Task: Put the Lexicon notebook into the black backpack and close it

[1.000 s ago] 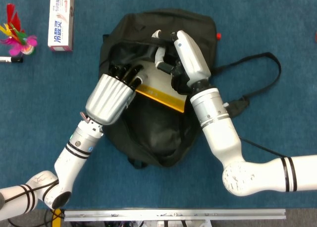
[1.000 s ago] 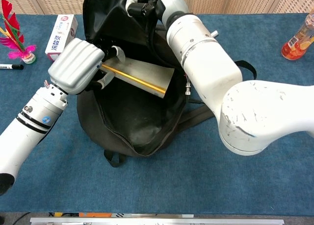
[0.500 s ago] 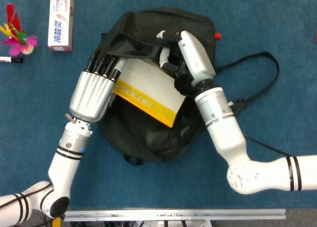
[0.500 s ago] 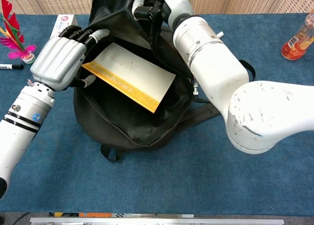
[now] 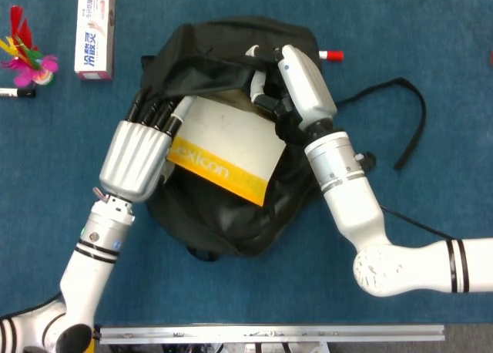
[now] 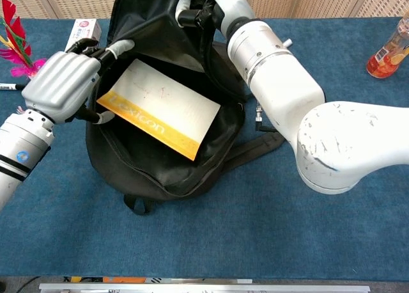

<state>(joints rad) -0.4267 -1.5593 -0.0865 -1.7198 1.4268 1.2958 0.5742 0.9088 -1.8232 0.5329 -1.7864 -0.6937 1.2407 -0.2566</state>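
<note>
The black backpack (image 5: pixel 231 214) lies open in the middle of the blue table. The Lexicon notebook (image 5: pixel 223 149), white with a yellow band, lies face up in the bag's mouth (image 6: pixel 163 107), its lower right corner over the inner lining. My left hand (image 5: pixel 139 156) is at the notebook's left edge, thumb by the yellow band and fingers tucked under the bag's flap, the hand wide open. My right hand (image 5: pixel 296 83) grips the bag's upper flap (image 6: pixel 198 11) and holds it up, keeping the opening wide.
A toothpaste box (image 5: pixel 95 29) lies at the back left, with a feather shuttlecock (image 5: pixel 27 56) and a black marker (image 5: pixel 15 92) beyond it. A red-capped pen (image 5: pixel 331 55) lies at the bag's right side. The bag's strap (image 5: pixel 408 122) trails right. A bottle (image 6: pixel 390 50) stands far right.
The notebook turned from edge-on inside the bag to flat and face up. My left hand drew back to the left, and the bag shifted left with it. The strap swung.
</note>
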